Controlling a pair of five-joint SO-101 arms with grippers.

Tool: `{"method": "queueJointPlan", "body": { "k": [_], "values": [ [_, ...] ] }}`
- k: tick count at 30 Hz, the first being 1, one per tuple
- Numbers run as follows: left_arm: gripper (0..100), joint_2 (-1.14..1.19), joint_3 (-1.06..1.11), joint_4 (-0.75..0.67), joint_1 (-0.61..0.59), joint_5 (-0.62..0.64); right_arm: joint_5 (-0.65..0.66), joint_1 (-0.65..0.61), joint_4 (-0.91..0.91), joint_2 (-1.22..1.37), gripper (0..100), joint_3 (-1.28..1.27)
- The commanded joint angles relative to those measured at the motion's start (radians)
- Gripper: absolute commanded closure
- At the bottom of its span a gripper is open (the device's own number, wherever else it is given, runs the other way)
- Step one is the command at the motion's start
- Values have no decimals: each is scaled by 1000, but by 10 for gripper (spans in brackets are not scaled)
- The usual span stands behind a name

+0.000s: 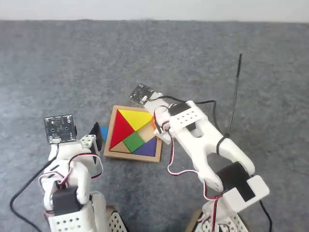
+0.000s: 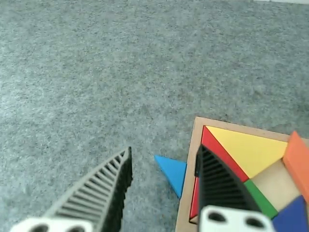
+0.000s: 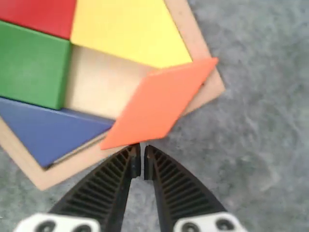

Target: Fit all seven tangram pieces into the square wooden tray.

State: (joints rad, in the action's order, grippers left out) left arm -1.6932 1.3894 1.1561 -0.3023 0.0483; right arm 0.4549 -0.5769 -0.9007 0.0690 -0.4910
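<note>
"What did the high view show?"
"The square wooden tray (image 1: 129, 155) sat mid-way on the bench (image 1: 58, 63), which was nubby grey fabric. A flat blue triangle (image 1: 103, 133) lay just outside the tray at its 9 o'clock."
"And the left wrist?"
"The left end effector (image 2: 165, 152) gaped wide and held nothing, its ribbed fingers (image 2: 101, 193) either side of that triangle."
"The right wrist?"
"The right end effector (image 3: 141, 151) was pinched almost closed and empty, beside an orange parallelogram (image 3: 157, 104) slanted over the tray's rim."

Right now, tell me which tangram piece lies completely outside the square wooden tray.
The light blue triangle, flat on the grey carpet beside the square wooden tray. The orange parallelogram overlaps the rim; the other coloured pieces sit inside.
</note>
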Motion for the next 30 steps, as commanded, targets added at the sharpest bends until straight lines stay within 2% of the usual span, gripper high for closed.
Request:
{"method": "queueJointPlan", "body": {
  "k": [1, 5, 10, 15, 20, 25, 28, 30],
  "values": [
    [794, -9, -12, 2, -2, 0, 6, -31, -8, -12, 991, 9],
    [794, -9, -12, 2, -2, 0, 5, -58, -7, -12, 991, 11],
    [794, -9, -12, 2, -2, 0, -63, -77, 5, -16, 991, 18],
    [794, -9, -12, 2, -2, 0, -66, -117, 65, -10, 991, 21],
    [794, -9, -12, 2, -2, 0, -63, -159, 33, -41, 991, 41],
    [794, -9, -12, 2, -2, 0, -46, -76, -119, -179, 991, 103],
    [794, -9, -12, 2, -2, 0, -46, -47, -64, -226, 991, 91],
    [794, -9, -12, 2, -2, 0, -81, -54, 45, -216, 991, 51]
  ]
}}
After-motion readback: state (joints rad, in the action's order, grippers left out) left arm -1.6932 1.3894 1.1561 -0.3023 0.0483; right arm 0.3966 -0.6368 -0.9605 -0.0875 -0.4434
